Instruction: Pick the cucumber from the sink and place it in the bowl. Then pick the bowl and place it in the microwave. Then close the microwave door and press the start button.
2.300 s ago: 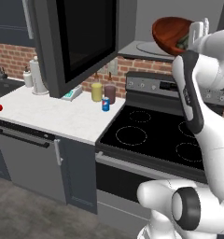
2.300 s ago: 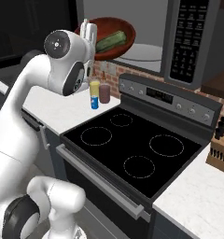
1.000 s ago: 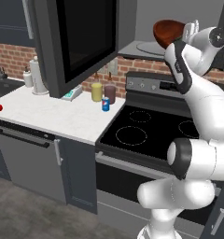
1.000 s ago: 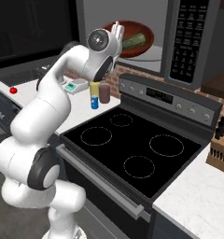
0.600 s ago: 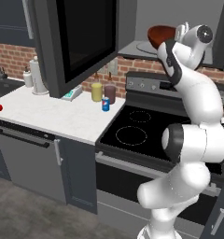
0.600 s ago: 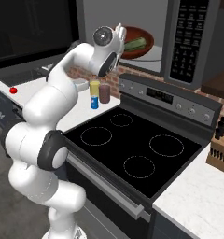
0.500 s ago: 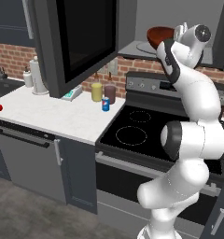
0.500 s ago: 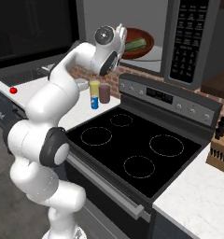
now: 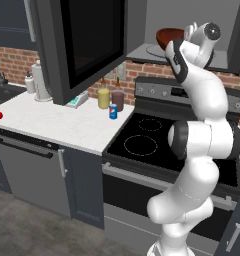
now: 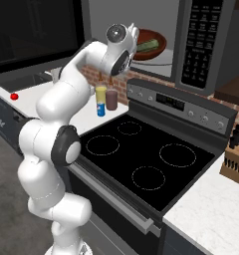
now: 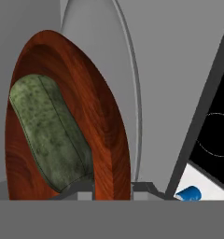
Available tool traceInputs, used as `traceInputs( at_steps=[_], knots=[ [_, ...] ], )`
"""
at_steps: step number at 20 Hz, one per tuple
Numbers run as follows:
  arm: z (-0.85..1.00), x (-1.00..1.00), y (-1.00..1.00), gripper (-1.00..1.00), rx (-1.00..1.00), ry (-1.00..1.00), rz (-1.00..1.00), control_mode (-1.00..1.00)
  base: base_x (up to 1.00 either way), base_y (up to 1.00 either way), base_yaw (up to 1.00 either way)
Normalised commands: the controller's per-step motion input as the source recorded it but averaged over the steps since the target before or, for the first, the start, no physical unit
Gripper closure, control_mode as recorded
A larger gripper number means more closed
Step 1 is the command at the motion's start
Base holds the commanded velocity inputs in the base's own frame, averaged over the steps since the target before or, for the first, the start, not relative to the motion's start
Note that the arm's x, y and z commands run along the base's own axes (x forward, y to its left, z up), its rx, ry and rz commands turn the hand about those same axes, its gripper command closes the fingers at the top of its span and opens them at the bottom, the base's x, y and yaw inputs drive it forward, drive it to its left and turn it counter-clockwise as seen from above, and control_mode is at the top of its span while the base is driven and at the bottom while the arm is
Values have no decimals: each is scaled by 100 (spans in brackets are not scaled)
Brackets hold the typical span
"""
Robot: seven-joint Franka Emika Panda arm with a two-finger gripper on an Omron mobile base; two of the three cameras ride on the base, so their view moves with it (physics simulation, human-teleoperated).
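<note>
The gripper (image 11: 113,188) is clamped on the near rim of the bowl (image 11: 104,116), one dark fingertip inside the rim and one outside, as the hand view shows. The reddish-brown wooden bowl sits inside the microwave (image 10: 201,40) cavity, over the round glass turntable (image 9: 154,50); whether it rests on the glass or hangs just above it cannot be told. The cucumber (image 11: 51,135) lies in the bowl's hollow, its long axis running away from the fingers toward the far rim. In the right base view the cucumber (image 10: 146,46) shows above the bowl (image 10: 150,47) rim, just beyond the wrist. The rest of the bowl lies straight ahead of the gripper, deeper into the cavity. The microwave door (image 9: 87,42) stands swung wide open to the left, over the counter (image 9: 57,122) edge beside the stove (image 10: 146,159), well apart from the arm.
</note>
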Motion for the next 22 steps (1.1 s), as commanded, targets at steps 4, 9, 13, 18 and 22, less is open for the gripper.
traceInputs(
  at_steps=[4, 9, 13, 18, 22],
  knots=[
    [-16, 39, -4, 100, 0, 0, 0, -100, 0, 0, 0],
    [-31, 49, 0, -100, 0, 0, 0, -100, 0, 0, 0],
    [-10, 24, 0, -100, 0, -1, 0, -100, 0, 0, 0],
    [0, -1, 0, -100, 0, -9, 0, -100, 0, 0, 0],
    [-4, -20, 19, -100, -4, -28, 0, -100, 0, 0, 0]
  ],
)
